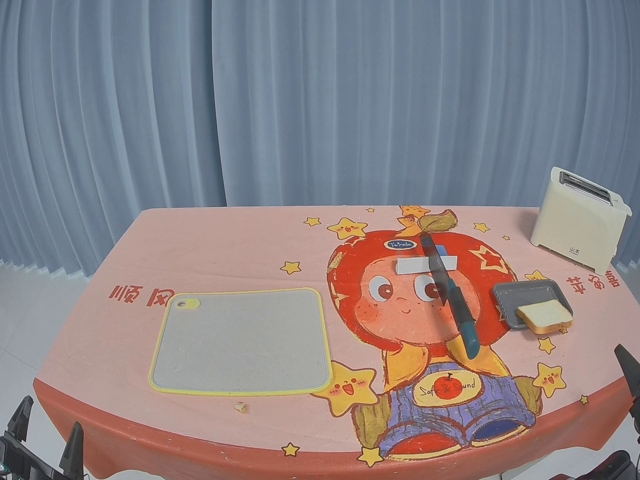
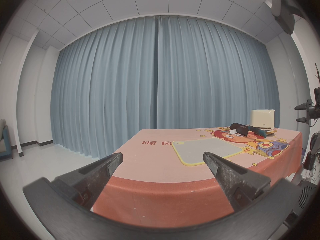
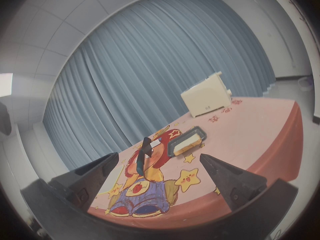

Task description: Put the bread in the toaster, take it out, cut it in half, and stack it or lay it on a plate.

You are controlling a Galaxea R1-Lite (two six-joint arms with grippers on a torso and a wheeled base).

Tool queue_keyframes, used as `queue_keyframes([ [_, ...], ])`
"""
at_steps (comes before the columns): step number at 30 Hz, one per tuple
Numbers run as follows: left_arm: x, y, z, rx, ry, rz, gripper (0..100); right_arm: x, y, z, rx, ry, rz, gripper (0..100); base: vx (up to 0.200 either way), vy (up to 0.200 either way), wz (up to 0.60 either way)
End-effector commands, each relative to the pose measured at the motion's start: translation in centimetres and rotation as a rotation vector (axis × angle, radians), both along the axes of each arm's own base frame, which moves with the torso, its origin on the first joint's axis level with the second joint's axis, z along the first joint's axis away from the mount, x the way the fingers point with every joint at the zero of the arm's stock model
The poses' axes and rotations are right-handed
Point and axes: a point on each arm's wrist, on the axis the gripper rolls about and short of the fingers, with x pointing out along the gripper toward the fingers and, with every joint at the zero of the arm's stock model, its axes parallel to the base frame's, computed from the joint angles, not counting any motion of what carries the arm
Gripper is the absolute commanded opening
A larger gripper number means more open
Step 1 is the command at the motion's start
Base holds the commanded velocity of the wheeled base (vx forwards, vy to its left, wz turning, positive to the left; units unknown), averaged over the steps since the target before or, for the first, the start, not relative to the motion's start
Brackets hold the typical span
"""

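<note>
– Far right of the table, head view: pale square slice of bread [image 1: 545, 315] lies flat on the small dark grey rectangular tray [image 1: 517, 293], with its near corner hanging over the tray rim. Boxy cream-white toaster [image 1: 580, 219] stands behind the tray, apart from it, slot up.
– Rest of the layout?
– Dark-bladed, teal-handled knife [image 1: 453, 295] lies mid-table on the pink cartoon-print tablecloth [image 1: 220, 248], blade end over a small white block [image 1: 410, 266]. Grey cutting board with a yellow rim [image 1: 241, 341] is on the left.
– Left wrist view?
– Left gripper [image 2: 162, 155] sits off the near table edge, fingers spread wide, nothing between them. From this low angle the knife looks propped, blade end raised off the cloth. From above it reads flat.
– Right wrist view?
– Right gripper [image 3: 159, 156] is likewise released and holding nothing, short of the table, facing tray and toaster. Bread thickness and the tray's raised lip come through here, plus the toaster's side face. Head view gives the top slot instead.
– Handling?
– I'd expect the bread to be light, soft, and easy to crush or tear. Best guess: pinch gently across two opposite crust edges, starting at the overhanging corner where a finger can get under. Turn it upright for the slot.
</note>
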Motion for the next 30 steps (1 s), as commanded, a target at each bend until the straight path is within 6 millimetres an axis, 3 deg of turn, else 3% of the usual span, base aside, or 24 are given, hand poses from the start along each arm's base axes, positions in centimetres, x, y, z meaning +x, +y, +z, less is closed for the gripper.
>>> queue_keyframes([
  [1,0.0,0.0,-0.5,0.0,0.001,0.001,100,0.5,0.1,-0.5,0.063,0.066,0.034,100,0.0,0.0,0.0],
  [30,0.0,0.0,-0.5,0.0,0.001,0.001,100,1.7,0.8,-2.3,0.382,0.323,0.2,100,0.0,0.0,0.0],
])
